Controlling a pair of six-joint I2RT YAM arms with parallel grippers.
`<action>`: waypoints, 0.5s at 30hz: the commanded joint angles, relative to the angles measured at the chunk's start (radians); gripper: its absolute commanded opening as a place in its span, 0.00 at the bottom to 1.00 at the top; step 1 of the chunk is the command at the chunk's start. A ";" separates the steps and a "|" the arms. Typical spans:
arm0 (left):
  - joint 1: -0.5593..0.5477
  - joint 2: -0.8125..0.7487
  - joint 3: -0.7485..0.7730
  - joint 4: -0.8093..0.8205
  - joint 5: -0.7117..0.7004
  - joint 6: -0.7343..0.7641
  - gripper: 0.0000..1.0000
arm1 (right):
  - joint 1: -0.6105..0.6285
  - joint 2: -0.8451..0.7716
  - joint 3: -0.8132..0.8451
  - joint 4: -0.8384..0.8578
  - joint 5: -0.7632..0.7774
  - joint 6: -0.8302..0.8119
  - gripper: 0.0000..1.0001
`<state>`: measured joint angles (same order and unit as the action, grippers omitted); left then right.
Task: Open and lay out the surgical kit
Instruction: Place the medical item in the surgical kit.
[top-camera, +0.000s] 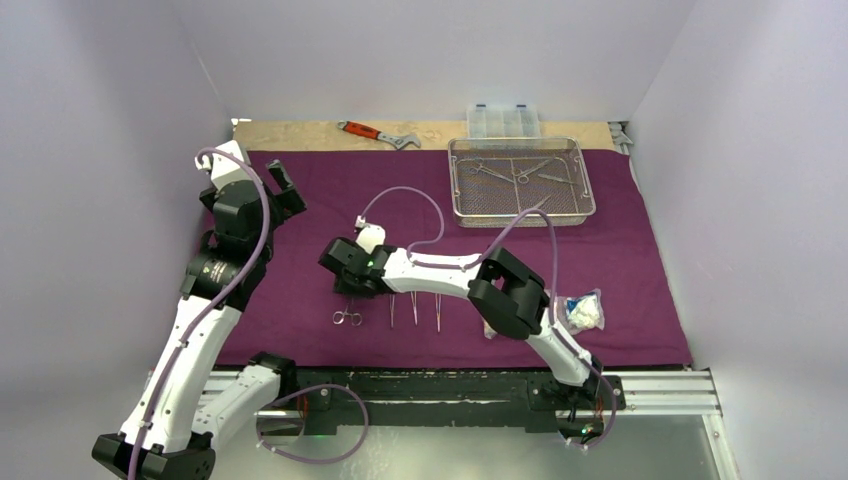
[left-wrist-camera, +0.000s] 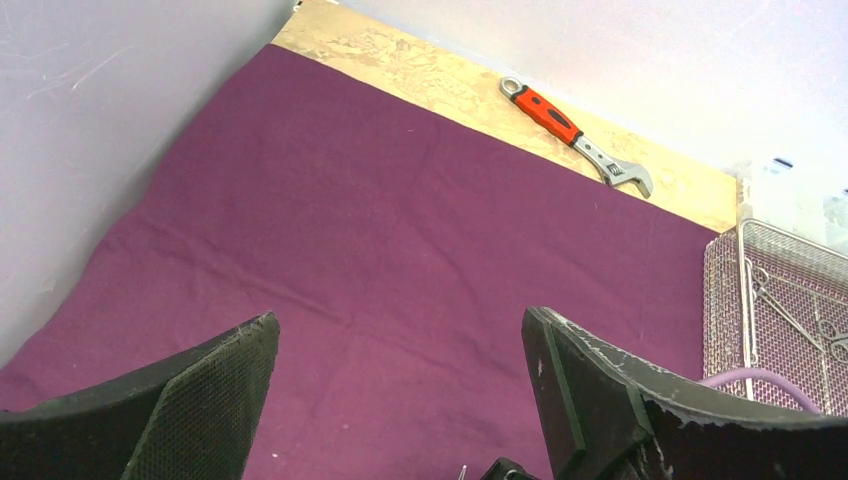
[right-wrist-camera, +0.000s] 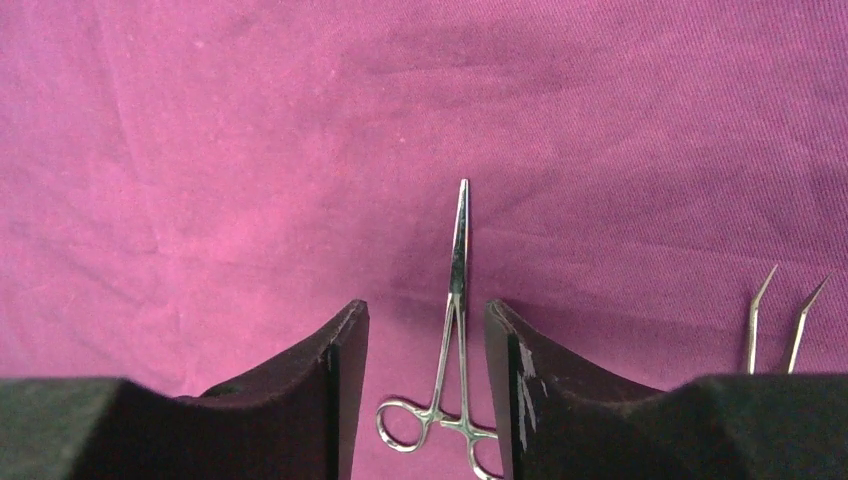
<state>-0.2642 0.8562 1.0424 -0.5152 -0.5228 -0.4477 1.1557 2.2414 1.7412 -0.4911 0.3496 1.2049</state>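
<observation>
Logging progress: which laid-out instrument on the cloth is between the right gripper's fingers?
The ring-handled forceps, leftmost in the row; the slim tweezers lie outside the open right gripper.

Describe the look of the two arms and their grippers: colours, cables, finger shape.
Both the left arm and the right arm have white links with black joint housings. A thin lilac cable loops loosely along each. The left gripper and right gripper carry black wedge-shaped fingers, with a fine grid texture and pale scuffs on the edges.
</observation>
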 joint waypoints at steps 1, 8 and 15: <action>0.000 -0.013 0.003 0.023 -0.021 0.026 0.91 | 0.007 0.005 0.064 -0.053 0.035 0.030 0.52; 0.000 -0.014 0.044 0.016 -0.038 0.026 0.91 | -0.005 -0.107 0.116 -0.023 0.144 -0.113 0.60; 0.002 -0.020 0.087 0.043 -0.031 0.019 0.92 | -0.155 -0.315 0.013 0.096 0.203 -0.371 0.60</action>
<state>-0.2642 0.8539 1.0760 -0.5171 -0.5472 -0.4347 1.1152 2.1025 1.7851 -0.4736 0.4534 1.0042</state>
